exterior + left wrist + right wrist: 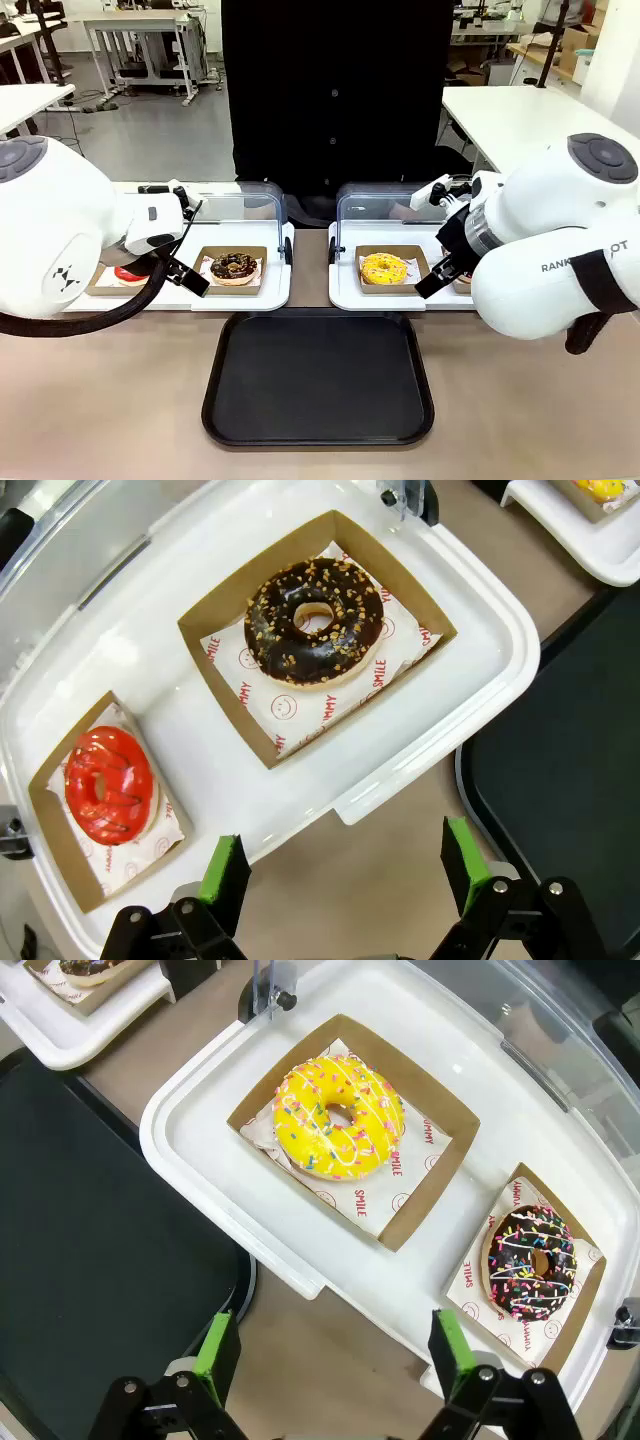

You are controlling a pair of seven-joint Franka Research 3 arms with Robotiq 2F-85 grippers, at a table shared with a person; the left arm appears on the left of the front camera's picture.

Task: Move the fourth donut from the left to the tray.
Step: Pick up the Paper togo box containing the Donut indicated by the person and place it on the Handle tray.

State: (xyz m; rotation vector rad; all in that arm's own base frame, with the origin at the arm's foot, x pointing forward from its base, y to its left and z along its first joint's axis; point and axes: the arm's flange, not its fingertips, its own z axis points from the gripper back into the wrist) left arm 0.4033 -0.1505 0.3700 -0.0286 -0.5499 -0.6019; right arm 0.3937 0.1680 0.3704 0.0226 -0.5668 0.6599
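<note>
Right now we see the right claw (330, 1352) hanging over the near rim of a white tray (200, 1150), jaws spread wide with nothing between them. The striped chocolate donut (532, 1275) sits untouched in its small cardboard box (582, 1305) on that white tray, on the far side of the yellow donut (338, 1117) from the black tray (318, 385). The black tray lies on the table between our arms, just in front of both white trays. Our left claw (345, 865) is likewise wide open and holds nothing. It is over the edge of the other white tray (480, 680), which carries a nut-topped chocolate donut (314, 622) and a red donut (108, 784).
</note>
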